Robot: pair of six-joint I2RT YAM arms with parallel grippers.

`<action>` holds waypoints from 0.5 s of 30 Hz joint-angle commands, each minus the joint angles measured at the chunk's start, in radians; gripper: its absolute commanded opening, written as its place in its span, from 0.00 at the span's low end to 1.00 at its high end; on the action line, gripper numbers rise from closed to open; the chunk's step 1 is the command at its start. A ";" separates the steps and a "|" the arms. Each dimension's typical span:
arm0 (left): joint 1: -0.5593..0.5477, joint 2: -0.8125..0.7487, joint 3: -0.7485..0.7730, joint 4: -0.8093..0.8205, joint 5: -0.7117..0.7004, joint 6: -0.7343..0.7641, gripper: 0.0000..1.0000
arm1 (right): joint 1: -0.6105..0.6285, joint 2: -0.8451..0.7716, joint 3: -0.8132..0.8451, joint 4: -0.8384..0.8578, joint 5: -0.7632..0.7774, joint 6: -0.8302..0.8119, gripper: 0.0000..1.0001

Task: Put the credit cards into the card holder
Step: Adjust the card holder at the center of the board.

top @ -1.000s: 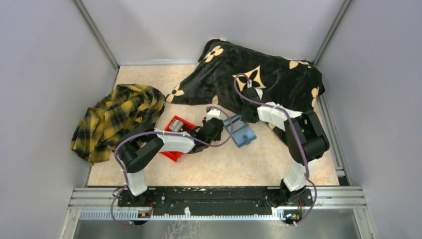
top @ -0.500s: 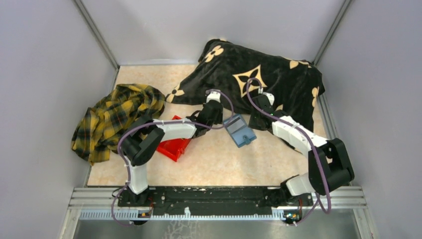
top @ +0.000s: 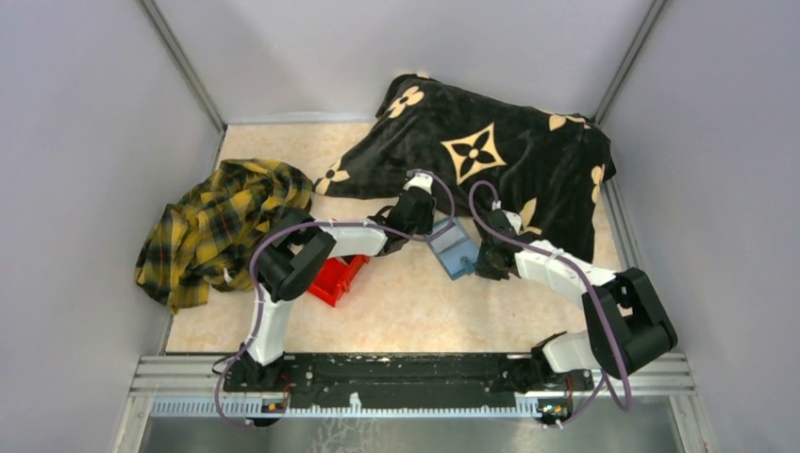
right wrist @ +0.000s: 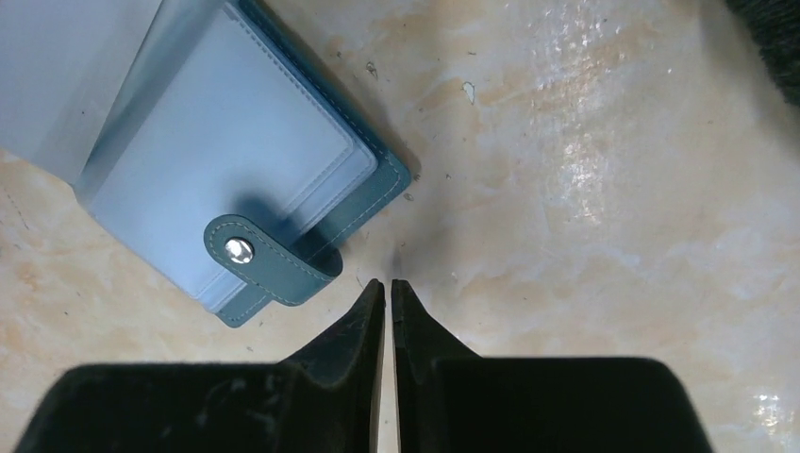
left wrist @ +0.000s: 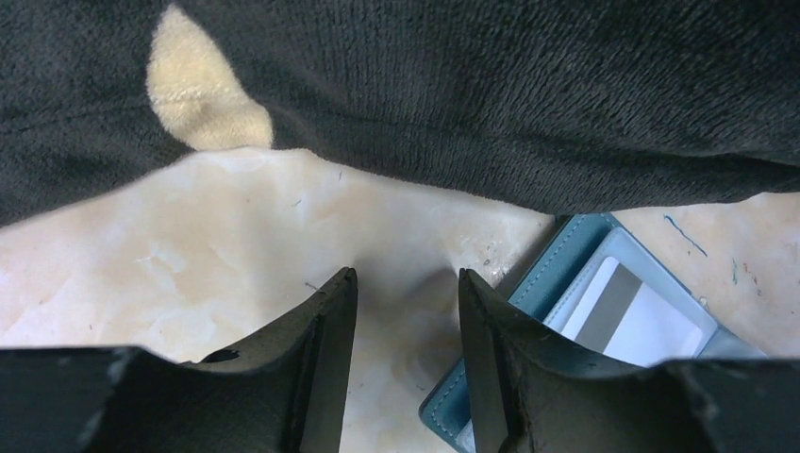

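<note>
1. Left gripper (left wrist: 406, 283), mine, hangs low over the table (top: 396, 316) with its fingers set moderately wide and nothing between them. Bare marbled top shows through the gap, and the hem of the black blanket (top: 491, 151) lies just beyond.
2. At that gripper's right finger lies the card holder (right wrist: 236, 189), spread open and flat on the table. From above it sits between my two grippers. I cannot tell whether the finger touches its teal edge.
3. One credit card (left wrist: 627, 311), white with a grey stripe, shows inside the holder. Whether it is fully seated in a sleeve or only resting on the page, I cannot tell.
4. My right gripper (right wrist: 388, 288) points down at the table just beside the holder's corner, near the snap tab (right wrist: 266, 262). Its jaws are pinched almost together and it carries nothing.
5. Off to my left stands the red bin (top: 332, 280), partly covered by my left forearm in the overhead view. Its contents are hidden, so I cannot say how many cards wait there.
6. By my reading the job is under way but not finished. One card appears to be at the holder, and neither gripper is carrying another. Any remaining cards have yet to be fetched and slid into the sleeves.
</note>
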 commanded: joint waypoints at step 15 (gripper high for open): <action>-0.005 -0.071 -0.267 0.092 0.061 -0.088 0.48 | -0.009 0.186 0.106 0.085 0.036 -0.004 0.07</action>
